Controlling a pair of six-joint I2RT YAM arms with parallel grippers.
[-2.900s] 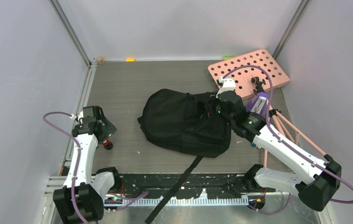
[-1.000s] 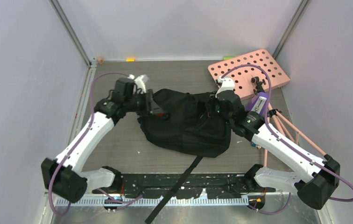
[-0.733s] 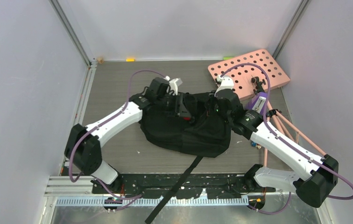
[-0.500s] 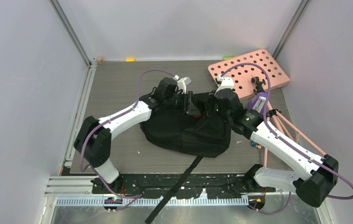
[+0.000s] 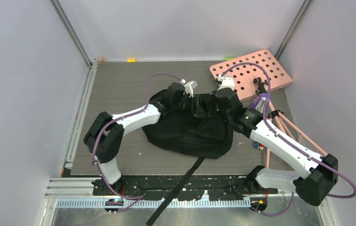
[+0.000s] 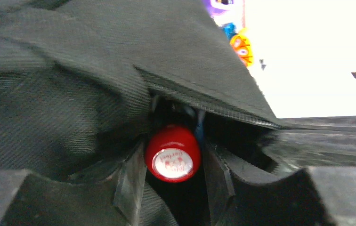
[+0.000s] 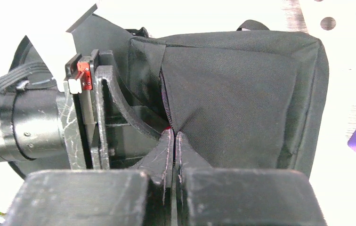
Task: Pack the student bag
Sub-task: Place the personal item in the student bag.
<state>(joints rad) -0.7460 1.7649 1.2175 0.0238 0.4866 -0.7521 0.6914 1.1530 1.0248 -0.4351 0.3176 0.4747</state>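
Note:
The student bag, a large black backpack, lies mid-table with one long strap trailing over the near edge. My right gripper is shut on the fabric edge of the bag's opening, lifting that flap. My left gripper faces it at the mouth of the opening. It is shut on a red-capped stick with a white printed end, which points into the dark gap under the raised flap. The stick's body is hidden inside the bag. The left gripper's body fills the left of the right wrist view.
A pink board with round holes leans at the back right. A purple item and pink rods lie beside the right arm. Small orange and blue items show beyond the bag. Walls close three sides.
My left arm carried the red-capped stick from the table's left side across to the bag's opening. My right gripper kept its hold on the flap, nearly still.

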